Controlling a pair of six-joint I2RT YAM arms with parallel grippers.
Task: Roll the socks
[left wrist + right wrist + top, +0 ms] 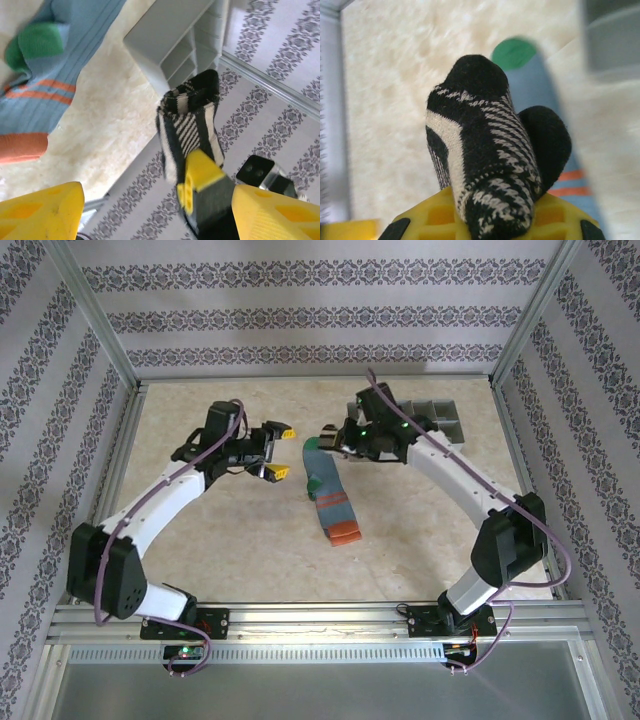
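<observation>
Currently the left gripper (281, 450) is spread and empty, just left of the blue sock (328, 495). We note this sock flat on the table (200, 530), long axis running far to near, green toe far, orange cuff near. The right gripper (330, 438) is pinching the bunched black sock (485, 150), held up over the toe end. We judge the right arm nearer for setting it down.

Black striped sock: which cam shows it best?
Right wrist: the black striped sock sits large and centred, pattern clear, pinched in the right gripper. Left wrist shows it smaller, side-on. In top external it is a tiny dark bit at that gripper.
</observation>
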